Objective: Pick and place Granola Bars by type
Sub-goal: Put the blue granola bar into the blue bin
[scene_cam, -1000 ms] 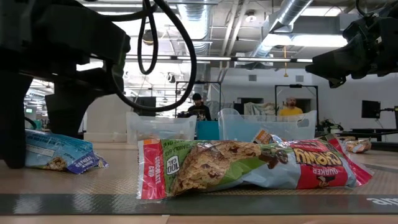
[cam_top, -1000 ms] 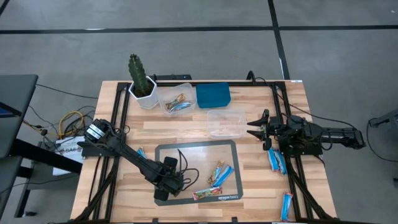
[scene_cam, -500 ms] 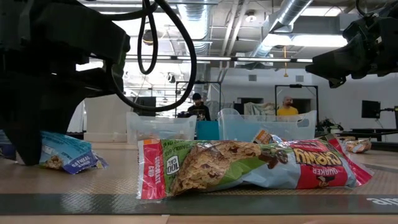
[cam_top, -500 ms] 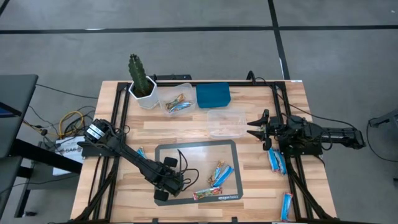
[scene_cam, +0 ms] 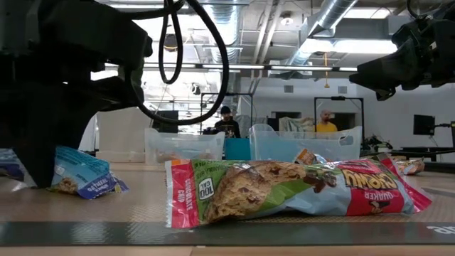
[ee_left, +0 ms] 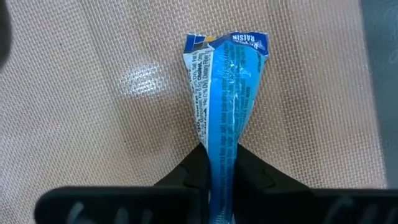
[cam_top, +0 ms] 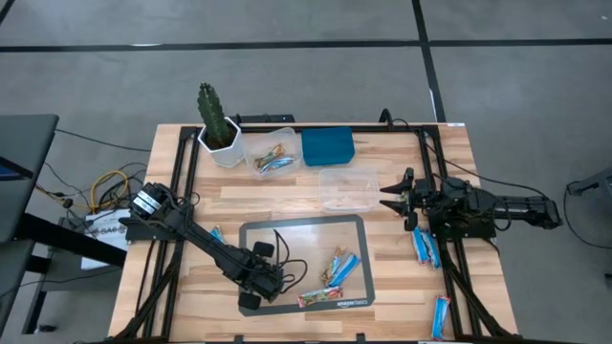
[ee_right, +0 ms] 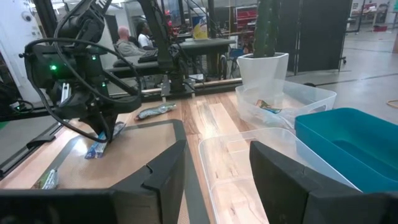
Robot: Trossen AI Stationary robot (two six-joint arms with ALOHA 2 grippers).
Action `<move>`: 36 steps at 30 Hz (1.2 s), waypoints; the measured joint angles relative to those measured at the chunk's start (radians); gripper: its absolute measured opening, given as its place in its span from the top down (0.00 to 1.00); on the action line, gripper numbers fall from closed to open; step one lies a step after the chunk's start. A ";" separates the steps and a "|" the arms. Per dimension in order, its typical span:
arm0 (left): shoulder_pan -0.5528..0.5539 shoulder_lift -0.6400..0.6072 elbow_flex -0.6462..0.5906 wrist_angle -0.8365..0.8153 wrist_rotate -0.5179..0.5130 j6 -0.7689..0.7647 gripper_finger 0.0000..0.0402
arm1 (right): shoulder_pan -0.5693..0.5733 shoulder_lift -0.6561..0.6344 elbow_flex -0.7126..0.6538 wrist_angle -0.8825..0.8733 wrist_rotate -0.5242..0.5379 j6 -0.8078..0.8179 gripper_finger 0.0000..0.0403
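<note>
My left gripper (cam_top: 264, 278) stands over the dark mat (cam_top: 354, 229), shut on a blue granola bar (ee_left: 227, 81), which also shows in the low view (scene_cam: 82, 174). On the mat's right lie a tan and a blue bar (cam_top: 340, 268) and a red multicoloured bar (cam_top: 316, 299), flat on their wrappers. More blue bars lie on the wood at left (cam_top: 217, 234) and right (cam_top: 426, 247). My right gripper (cam_top: 390, 198) hovers open beside an empty clear tub (cam_top: 347, 188), touching nothing. My left gripper pinches the blue bar's two long sides (ee_left: 219, 149) between its two fingers, near its middle, and the wrapper is squeezed narrow there. The fingers point down from above. The bar slants on the mat.
At the back stand a cactus pot (cam_top: 218, 126), a clear tub (cam_top: 271, 153) holding bars and a blue bin (cam_top: 328, 146). Another blue bar (cam_top: 440, 315) lies near the front right corner. Black frame rails run along both table sides. People sit in the room beyond.
My left gripper has shut on the blue bar, its fingers coming together around it. The bar's gripped middle has been squeezed narrow, while the bar has stayed on the mat.
</note>
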 joint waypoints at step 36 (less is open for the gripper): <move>0.529 -0.552 0.019 0.369 -0.315 0.146 0.92 | 0.000 0.000 0.000 0.000 0.000 0.000 0.58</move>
